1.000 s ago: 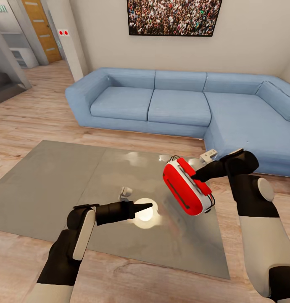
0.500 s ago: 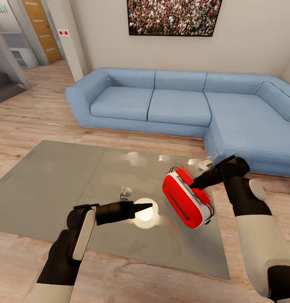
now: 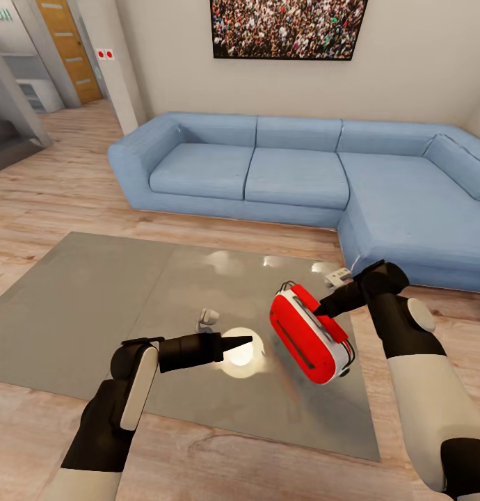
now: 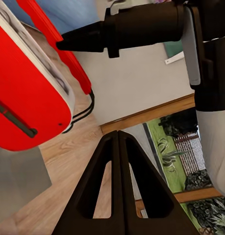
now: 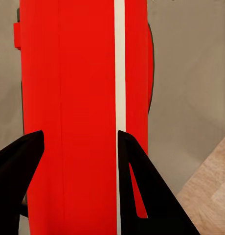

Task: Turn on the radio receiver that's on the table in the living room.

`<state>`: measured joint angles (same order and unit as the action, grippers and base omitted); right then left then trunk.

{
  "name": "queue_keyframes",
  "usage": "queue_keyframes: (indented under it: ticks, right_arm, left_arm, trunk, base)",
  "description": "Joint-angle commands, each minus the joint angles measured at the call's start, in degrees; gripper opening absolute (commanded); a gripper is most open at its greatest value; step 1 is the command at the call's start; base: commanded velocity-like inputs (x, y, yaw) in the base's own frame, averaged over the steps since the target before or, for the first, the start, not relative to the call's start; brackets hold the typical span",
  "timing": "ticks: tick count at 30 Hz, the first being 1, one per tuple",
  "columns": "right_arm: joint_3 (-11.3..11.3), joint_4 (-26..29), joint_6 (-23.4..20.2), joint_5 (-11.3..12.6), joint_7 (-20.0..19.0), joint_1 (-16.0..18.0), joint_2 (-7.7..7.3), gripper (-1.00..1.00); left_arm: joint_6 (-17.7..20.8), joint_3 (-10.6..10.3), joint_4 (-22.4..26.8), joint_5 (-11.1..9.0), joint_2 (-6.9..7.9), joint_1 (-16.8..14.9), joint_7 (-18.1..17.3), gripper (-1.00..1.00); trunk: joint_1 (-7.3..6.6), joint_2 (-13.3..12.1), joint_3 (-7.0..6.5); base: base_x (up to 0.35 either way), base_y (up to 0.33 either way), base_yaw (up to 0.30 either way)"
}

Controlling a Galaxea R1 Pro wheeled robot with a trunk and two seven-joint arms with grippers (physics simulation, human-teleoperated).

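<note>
The left claw (image 4: 118, 147), tips pressed together, points past the red radio receiver (image 4: 29, 93) toward the right claw (image 4: 68, 43).

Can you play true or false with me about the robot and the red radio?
1. The right gripper has the radio between its fingers. True.
2. The radio stands upright. False: it is tilted, leaning over the table.
3. The left gripper is holding the radio. False: its fingers are pressed together, holding nothing, beside the radio.
4. A blue sofa stands behind the table. True.
5. The picture on the wall shows a crowd of people. True.
</note>
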<state>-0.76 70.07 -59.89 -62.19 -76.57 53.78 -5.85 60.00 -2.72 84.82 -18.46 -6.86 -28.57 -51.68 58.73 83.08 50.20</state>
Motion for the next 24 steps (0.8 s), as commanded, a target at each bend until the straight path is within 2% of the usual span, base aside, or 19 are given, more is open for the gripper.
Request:
queue_keyframes:
  ticks: [1, 5, 10, 17, 21, 24]
  right_arm:
    - [-0.01, 0.12, -0.11, 0.14, 0.34, 0.0, 0.23, -1.0]
    - [-0.09, 1.18, -0.11, 0.14, 2.63, 0.0, 1.25, -1.0]
    - [-0.11, 3.63, -0.11, 0.13, 5.8, 0.0, 1.62, -1.0]
    - [-0.17, 3.98, -0.11, 0.2, 7.0, 0.0, 1.98, -1.0]
    - [-0.34, 4.01, -0.11, 0.22, 7.91, -0.93, 2.84, -1.0]
    - [-0.78, 4.0, -0.11, 0.23, 10.12, -1.97, 4.44, -1.0]
  left_arm:
    - [0.0, 0.0, 0.0, 0.0, 0.0, 0.0, 0.0, -1.0]
    - [0.0, 0.0, 0.0, 0.0, 0.0, 0.0, 0.0, -1.0]
    - [0.0, 0.0, 0.0, 0.0, 0.0, 0.0, 0.0, -1.0]
    - [0.0, 0.0, 0.0, 0.0, 0.0, 0.0, 0.0, -1.0]
    - [0.0, 0.0, 0.0, 0.07, 0.0, 0.0, 0.0, -1.0]
    - [0.0, 0.0, 0.0, 0.08, 0.0, 0.0, 0.0, -1.0]
  trunk:
    - [0.0, 0.0, 0.0]
    - [0.0, 0.0, 0.0]
    - [0.0, 0.0, 0.0]
    - [0.0, 0.0, 0.0]
    - [0.0, 0.0, 0.0]
    - [0.0, 0.0, 0.0]
  base:
    - [0.0, 0.0, 0.0]
    - [0.0, 0.0, 0.0]
    - [0.0, 0.0, 0.0]
    - [0.0, 0.0, 0.0]
    - [0.0, 0.0, 0.0]
    - [0.0, 0.0, 0.0]
